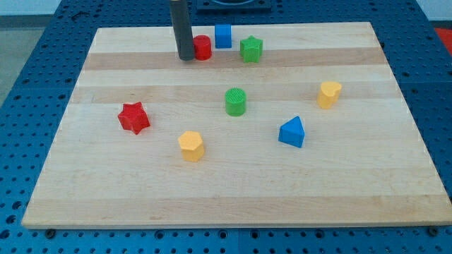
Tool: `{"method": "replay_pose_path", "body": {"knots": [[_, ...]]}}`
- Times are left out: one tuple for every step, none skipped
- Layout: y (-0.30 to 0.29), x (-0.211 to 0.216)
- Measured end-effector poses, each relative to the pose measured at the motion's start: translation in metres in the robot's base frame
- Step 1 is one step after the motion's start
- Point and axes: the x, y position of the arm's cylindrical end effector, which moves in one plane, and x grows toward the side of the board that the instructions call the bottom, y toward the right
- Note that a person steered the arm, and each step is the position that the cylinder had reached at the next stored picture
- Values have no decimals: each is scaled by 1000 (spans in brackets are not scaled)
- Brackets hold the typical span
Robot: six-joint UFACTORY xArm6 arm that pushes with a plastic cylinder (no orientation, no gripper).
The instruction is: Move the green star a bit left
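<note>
Eight blocks lie on the wooden board (106,190). No pincer is fitted, so nothing is held; my tip (187,58) rests at the far side, touching or just beside the left of the red cylinder (203,47). The green star (251,49) sits right of that cylinder, apart from it, with the blue cube (223,35) far-left of it. Judged step: approach, not begun. The next move calls for rounding both blocks to the star's right side, then a short leftward push
</note>
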Motion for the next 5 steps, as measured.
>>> {"method": "replay_pose_path", "body": {"knots": [[-4, 3], [24, 36], [71, 40], [112, 40], [117, 29]]}}
